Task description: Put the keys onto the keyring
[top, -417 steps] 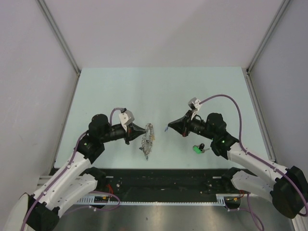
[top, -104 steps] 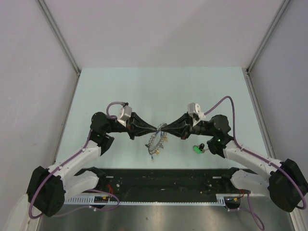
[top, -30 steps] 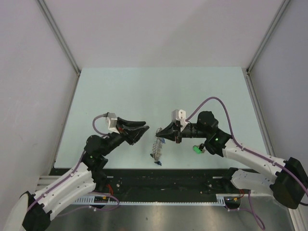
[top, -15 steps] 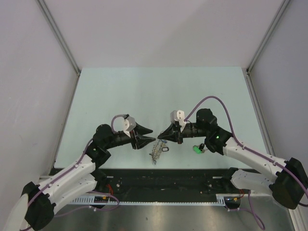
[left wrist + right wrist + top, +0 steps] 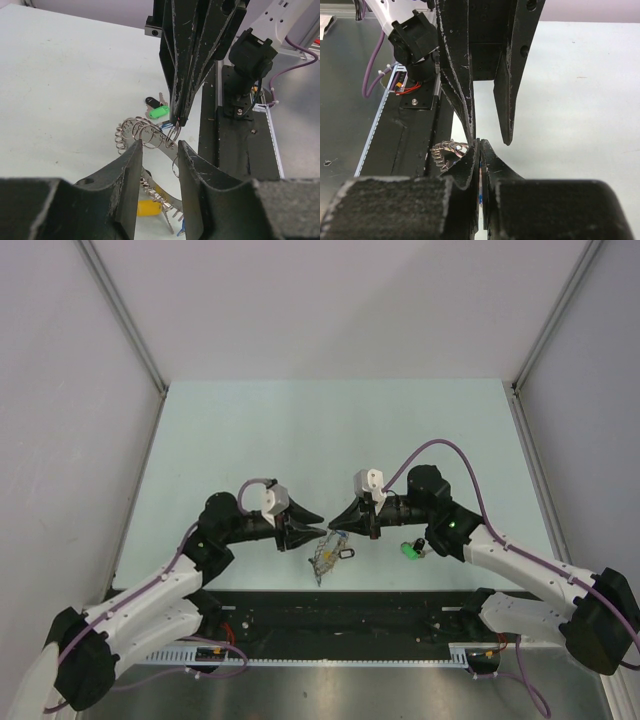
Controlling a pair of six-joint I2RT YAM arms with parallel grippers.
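The keyring [image 5: 323,558] hangs between the two grippers, low over the table. My right gripper [image 5: 331,526] is shut on one of its wire loops, with a sliver of blue in the pinch [image 5: 480,142]. My left gripper [image 5: 316,525] is open, and its fingertips are just short of the ring's band [image 5: 131,131]. A yellow key head [image 5: 145,207] and a dark one [image 5: 345,553] hang on the ring. A green key [image 5: 408,552] and a black key [image 5: 419,543] lie loose on the table under the right arm. They also show in the left wrist view, green [image 5: 159,111] and black [image 5: 150,101].
The black base rail [image 5: 340,615] runs along the table's near edge, just in front of the hanging ring. It also shows in the left wrist view [image 5: 235,140]. Pale walls enclose the table on three sides.
My left arm has swung in towards the ring, and its open jaws now sit just short of the band. My right gripper has kept hold, moving and turning, and the ring has swung slightly.
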